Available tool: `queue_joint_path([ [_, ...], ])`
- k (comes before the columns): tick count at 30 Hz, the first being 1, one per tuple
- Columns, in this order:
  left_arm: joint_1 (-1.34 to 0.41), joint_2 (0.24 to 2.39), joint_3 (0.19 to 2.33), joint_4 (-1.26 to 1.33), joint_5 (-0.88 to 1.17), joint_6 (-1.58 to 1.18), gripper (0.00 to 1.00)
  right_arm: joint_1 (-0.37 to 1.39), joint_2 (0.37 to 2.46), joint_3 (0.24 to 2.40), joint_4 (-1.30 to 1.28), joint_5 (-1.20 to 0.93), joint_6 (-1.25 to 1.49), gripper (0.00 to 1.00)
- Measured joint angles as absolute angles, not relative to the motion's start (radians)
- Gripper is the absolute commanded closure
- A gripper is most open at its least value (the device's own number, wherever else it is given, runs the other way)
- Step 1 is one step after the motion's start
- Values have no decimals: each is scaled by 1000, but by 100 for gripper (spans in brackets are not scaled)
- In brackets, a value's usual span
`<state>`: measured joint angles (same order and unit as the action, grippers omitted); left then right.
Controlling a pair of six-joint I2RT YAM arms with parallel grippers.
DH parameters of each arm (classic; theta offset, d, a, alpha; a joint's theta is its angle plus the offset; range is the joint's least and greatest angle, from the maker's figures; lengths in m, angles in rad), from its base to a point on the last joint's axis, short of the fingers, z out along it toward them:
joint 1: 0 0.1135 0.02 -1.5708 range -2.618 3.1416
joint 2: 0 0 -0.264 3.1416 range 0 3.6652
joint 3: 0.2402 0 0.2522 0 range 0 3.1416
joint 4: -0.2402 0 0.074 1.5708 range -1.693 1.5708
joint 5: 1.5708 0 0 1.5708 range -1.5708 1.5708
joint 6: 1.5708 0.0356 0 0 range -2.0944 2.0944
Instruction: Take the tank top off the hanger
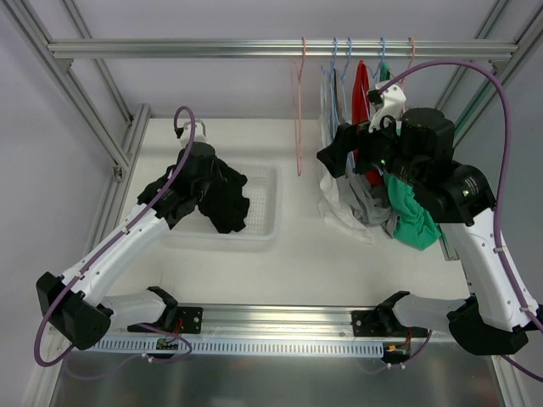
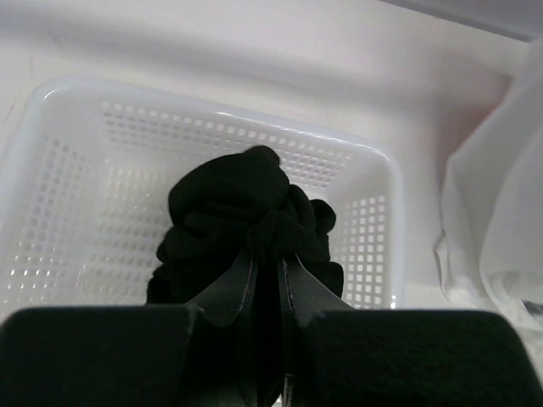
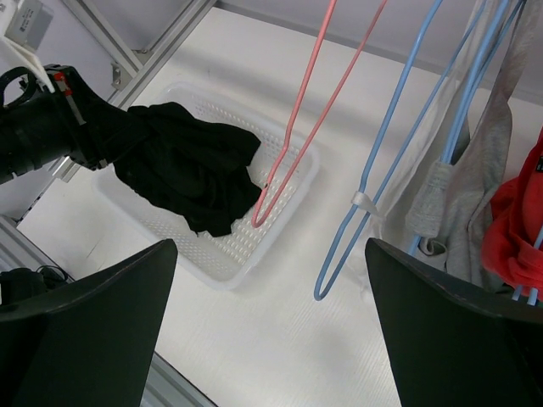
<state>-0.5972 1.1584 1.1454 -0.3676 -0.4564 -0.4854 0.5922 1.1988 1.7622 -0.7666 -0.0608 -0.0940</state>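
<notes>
Left gripper (image 2: 267, 254) clamped on the black top (image 2: 229, 203), over the basket (image 2: 76, 153).
Jaws pinched nearly closed on a fold; the top hangs bunched below the fingers above the white basket, left of table centre. Can't tell if it touches the basket floor. Right gripper (image 3: 271, 339) is spread wide and holds nothing, up on the right near the rail (image 1: 212, 48). Pink hanger (image 3: 297, 127) hangs bare just left of it; blue hangers (image 3: 382, 170) and the other clothes (image 1: 373, 203) are further right.
</notes>
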Motion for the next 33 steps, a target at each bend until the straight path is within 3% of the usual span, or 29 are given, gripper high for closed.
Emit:
queue_joint_path([
  [2, -575, 1177, 1145, -386, -472, -512, 100, 592, 1199, 1763, -767, -60, -94, 0],
  [3, -565, 1185, 1145, -397, -480, -526, 94, 592, 1199, 1764, -767, -57, -93, 1],
  [5, -554, 1195, 1145, -410, -485, -541, 64, 592, 1201, 1773, -768, -44, -93, 2],
  [6, -550, 1200, 1145, -412, -483, -547, 31, 592, 1205, 1781, -768, -32, -93, 4],
  [8, -550, 1203, 1140, -408, -475, -568, 1, 591, 1220, 1813, -773, 0, -96, 16],
  [10, -550, 1195, 1118, -406, -461, -582, 1, 589, 1261, 1880, -785, 39, -108, 26],
  [13, -550, 1160, 1073, -411, -413, -580, 1, 588, 1349, 1993, -800, 74, -126, 49],
  [24, -557, 816, 1026, -426, -204, -485, 1, 588, 1654, 2145, -827, 272, -186, 55],
  [28, -557, 751, 1000, -436, -183, -474, 1, 588, 1714, 2145, -837, 318, -199, 83],
  [30, -557, 750, 996, -447, -178, -471, 1, 588, 1724, 2145, -840, 332, -198, 89],
  [31, -557, 751, 992, -451, -172, -470, 1, 588, 1725, 2145, -840, 338, -194, 97],
  [33, -557, 760, 982, -460, -159, -469, 1, 588, 1723, 2145, -840, 360, -186, 100],
])
